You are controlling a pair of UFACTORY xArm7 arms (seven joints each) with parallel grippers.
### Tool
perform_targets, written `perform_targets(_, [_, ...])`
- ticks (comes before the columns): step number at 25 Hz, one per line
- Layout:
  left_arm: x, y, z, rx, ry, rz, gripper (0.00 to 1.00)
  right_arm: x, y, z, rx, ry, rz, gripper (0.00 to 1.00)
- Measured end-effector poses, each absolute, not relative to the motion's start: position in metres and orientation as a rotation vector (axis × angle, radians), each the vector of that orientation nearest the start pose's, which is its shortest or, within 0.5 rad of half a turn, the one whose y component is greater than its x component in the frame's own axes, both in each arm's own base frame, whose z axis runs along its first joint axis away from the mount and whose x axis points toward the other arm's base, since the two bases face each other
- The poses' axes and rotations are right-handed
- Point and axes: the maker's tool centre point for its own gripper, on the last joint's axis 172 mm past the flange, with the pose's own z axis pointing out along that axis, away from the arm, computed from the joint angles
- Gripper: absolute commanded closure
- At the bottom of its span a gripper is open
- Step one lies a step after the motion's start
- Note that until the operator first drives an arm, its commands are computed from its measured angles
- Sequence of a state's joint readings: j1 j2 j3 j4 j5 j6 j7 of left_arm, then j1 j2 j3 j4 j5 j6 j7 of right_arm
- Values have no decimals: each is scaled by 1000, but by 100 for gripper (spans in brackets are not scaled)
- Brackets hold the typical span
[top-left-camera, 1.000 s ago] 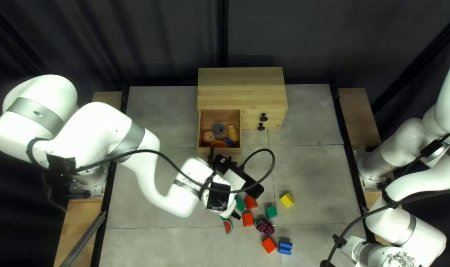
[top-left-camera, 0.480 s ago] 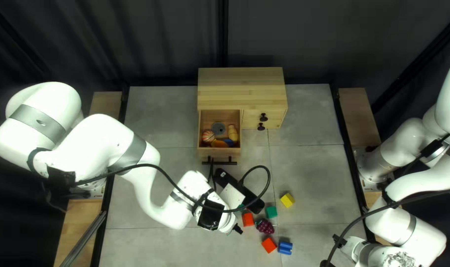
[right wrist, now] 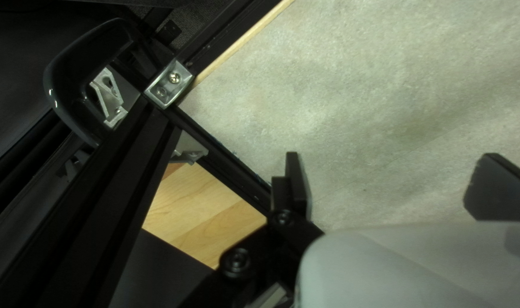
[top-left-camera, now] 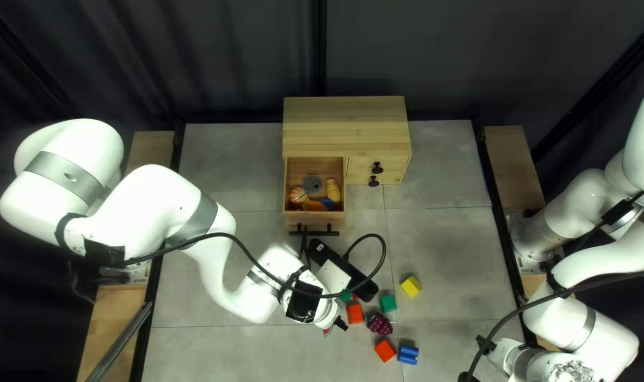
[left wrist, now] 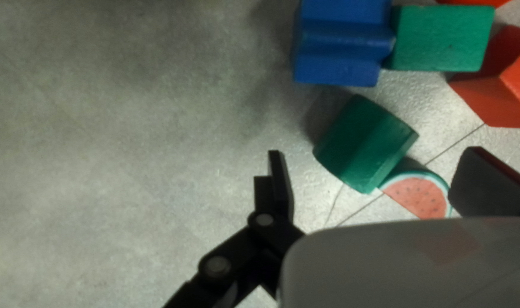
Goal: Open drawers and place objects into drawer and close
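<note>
The drawer [top-left-camera: 315, 221] of the task stands pulled out at the left part of the one wooden cabinet [top-left-camera: 347, 126], and inside it I count five things: one striped ball [top-left-camera: 299, 194], one grey disc [top-left-camera: 312, 184], one yellow piece [top-left-camera: 333, 189], one orange piece [top-left-camera: 313, 206] and one blue piece [top-left-camera: 327, 203]. Beside it are two closed small drawers, with two black knobs [top-left-camera: 377, 168]. In front, the left tool [top-left-camera: 343, 269] is above the toys with its fingers [left wrist: 281, 191] wide apart and nothing clamped; ahead of it lies one green rounded block [left wrist: 365, 145], with one watermelon slice [left wrist: 418, 195] just beside, and farther one blue block [left wrist: 343, 43] against one green block [left wrist: 442, 39]. Fully visible in the top left view are one yellow block [top-left-camera: 411, 286], one green cube [top-left-camera: 388, 303], one grape bunch [top-left-camera: 378, 324], one blue double-round block [top-left-camera: 407, 354] and two red blocks [top-left-camera: 385, 351] (more pieces are partly hidden below the left arm). All these lie on the surface [top-left-camera: 442, 244], which is grey, lightly mottled, and crossed by thin straight seams. The right tool [top-left-camera: 467, 377] also has its fingers [right wrist: 295, 185] apart, holding nothing, near the black border. Two wooden side boards [top-left-camera: 514, 166] flank the surface, and behind hangs a dark curtain [top-left-camera: 477, 56] with soft folds.
</note>
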State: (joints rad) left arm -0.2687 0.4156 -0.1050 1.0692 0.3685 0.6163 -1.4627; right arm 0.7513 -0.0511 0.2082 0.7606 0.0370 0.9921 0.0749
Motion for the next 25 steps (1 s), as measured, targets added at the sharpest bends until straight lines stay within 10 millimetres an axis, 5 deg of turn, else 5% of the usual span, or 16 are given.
perform_targets(7, [502,-166,21,-2861,-1120,-251,6,206,302,104,-2912,-1336,268,0])
perform_targets(8, [502,-167,21,-2865,-1107,-251,38,206,302,104,-2912,-1336,268,0])
perform_targets(9, [503,-167,20,-2868,-1096,-252,38,206,302,104,-2912,-1336,268,0])
perform_targets(10, [503,-167,20,-2871,-1085,-253,100,206,302,104,-2912,-1336,268,0])
perform_targets(18, [505,-171,27,-2874,-1001,-273,100,206,302,104,-2912,-1336,268,0])
perform_targets(25, [505,-168,53,-2864,-971,-314,100,206,302,104,-2912,-1336,268,0])
